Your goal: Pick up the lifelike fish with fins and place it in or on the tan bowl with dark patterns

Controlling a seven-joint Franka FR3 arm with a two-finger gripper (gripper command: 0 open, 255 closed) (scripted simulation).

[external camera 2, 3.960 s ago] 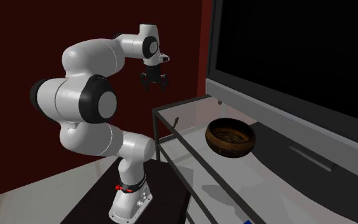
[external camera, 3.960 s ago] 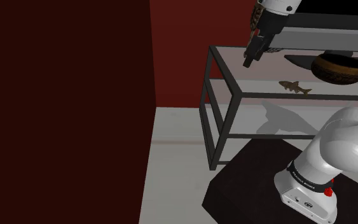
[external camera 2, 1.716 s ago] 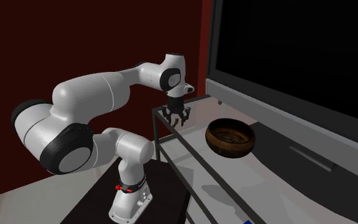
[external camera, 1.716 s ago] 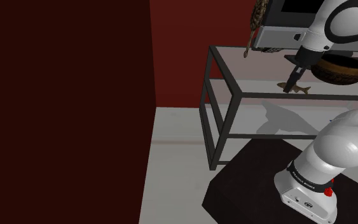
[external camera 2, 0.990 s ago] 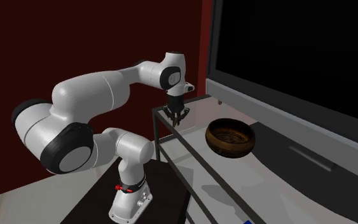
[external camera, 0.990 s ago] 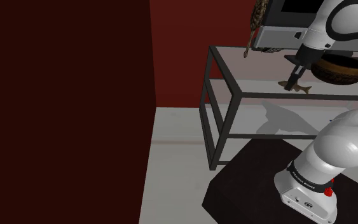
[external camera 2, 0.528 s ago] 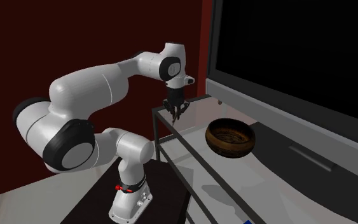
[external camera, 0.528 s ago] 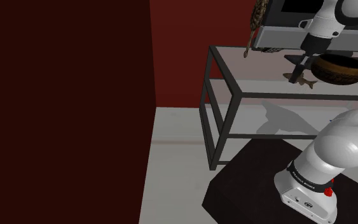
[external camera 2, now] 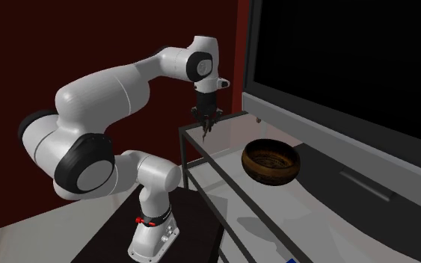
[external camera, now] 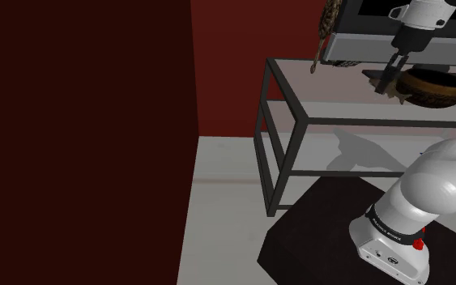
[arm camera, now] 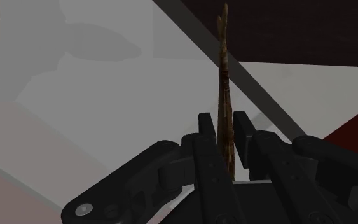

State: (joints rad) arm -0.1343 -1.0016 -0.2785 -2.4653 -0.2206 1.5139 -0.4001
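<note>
The gripper (arm camera: 224, 127) holds the brown fish (arm camera: 224, 63) edge-on, with the fingers (arm camera: 205, 143) set narrow against its thin body. The fish hangs above the glass table (external camera: 287, 89), near the patterned bowl (external camera: 438, 89). Hazard: this slim grip may let the fish pivot or slip in transit, so it drops short of the bowl rim.

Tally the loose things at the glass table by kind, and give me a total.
Fish: 1, clasped in the gripper above the glass table.
Bowl: 1, standing on the table.
Brown patterned thing: 1, by the TV at the table's back edge.
Total: at least 3
</note>
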